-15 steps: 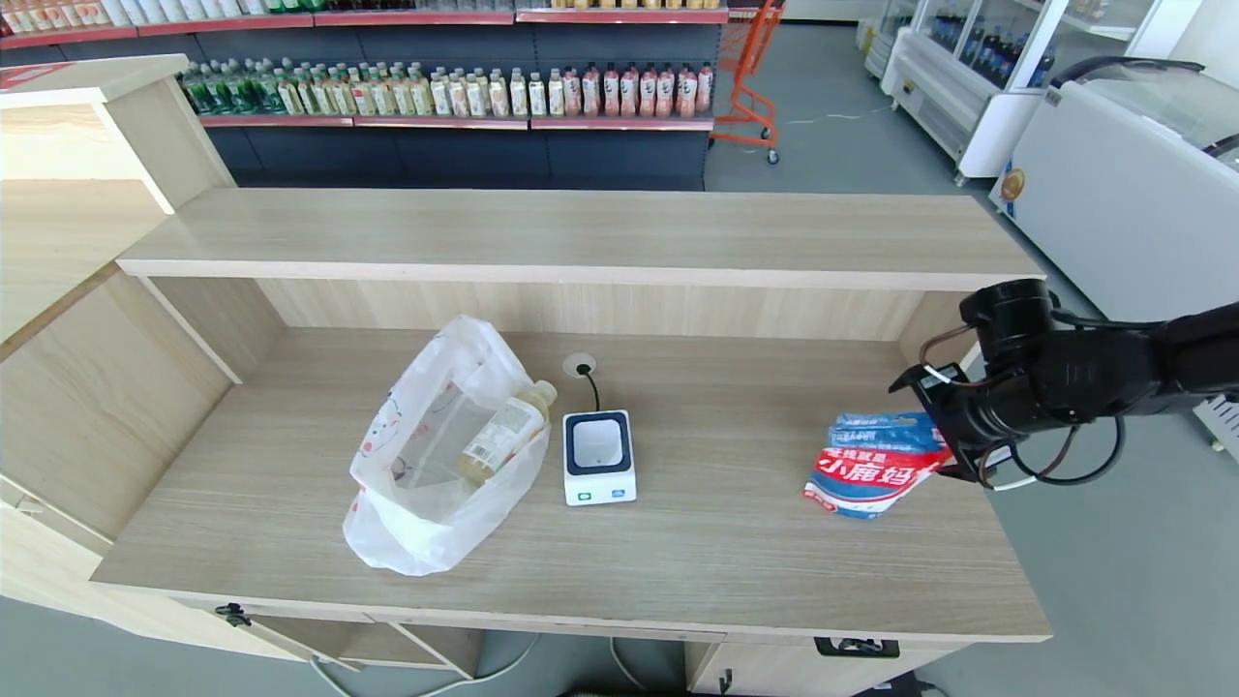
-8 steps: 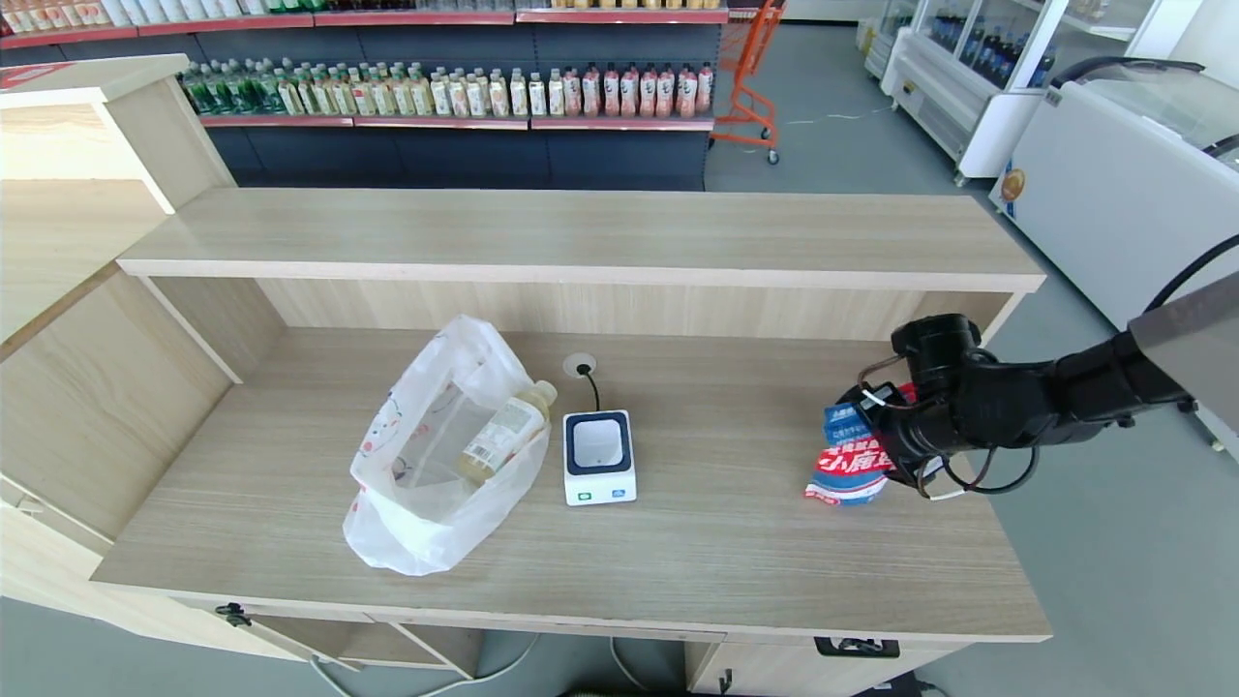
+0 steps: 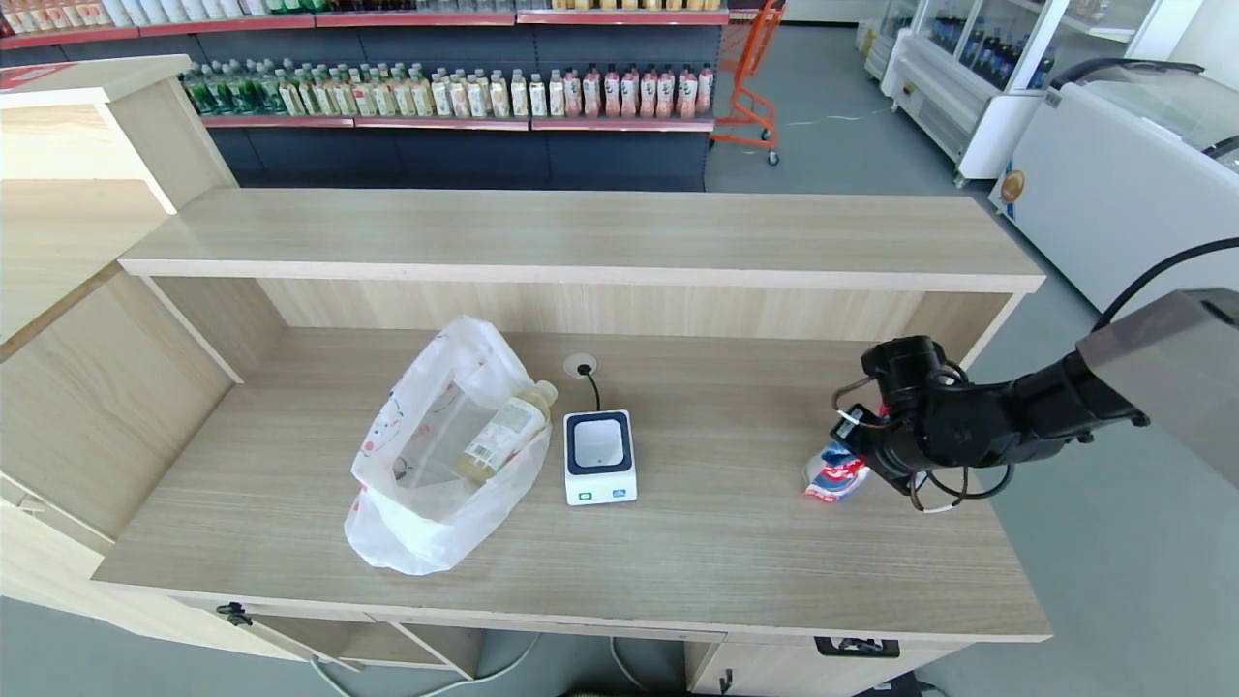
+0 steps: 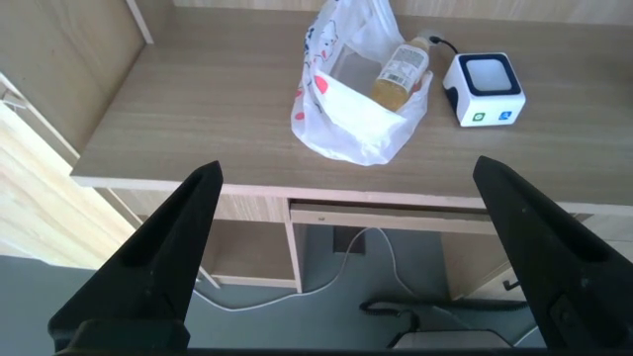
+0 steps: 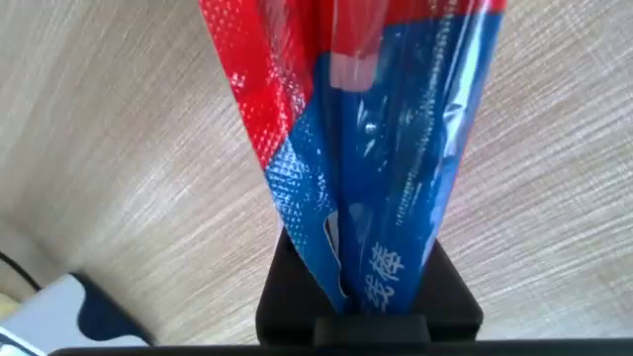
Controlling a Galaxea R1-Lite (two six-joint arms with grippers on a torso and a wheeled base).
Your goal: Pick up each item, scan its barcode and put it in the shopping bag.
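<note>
Clamping a red-and-blue pouch point(image 3: 831, 478) well right of the scanner point(image 3: 599, 455), right gripper point(image 3: 857, 453), shopping bag point(image 3: 426, 523) with bottle point(image 3: 503, 433) just left of it, left gripper point(image 4: 348, 176) jaws apart.

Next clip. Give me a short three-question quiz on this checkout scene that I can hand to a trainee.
1. True or false: the pale yellow plastic drink bottle lies inside the white plastic shopping bag.
2. What is the right gripper shut on? A) the bottle B) the red-and-blue plastic pouch C) nothing
3. Fill in: the white square barcode scanner stands to the robot's ____ of the bag.
Key: 1 true; 2 B; 3 right.
</note>
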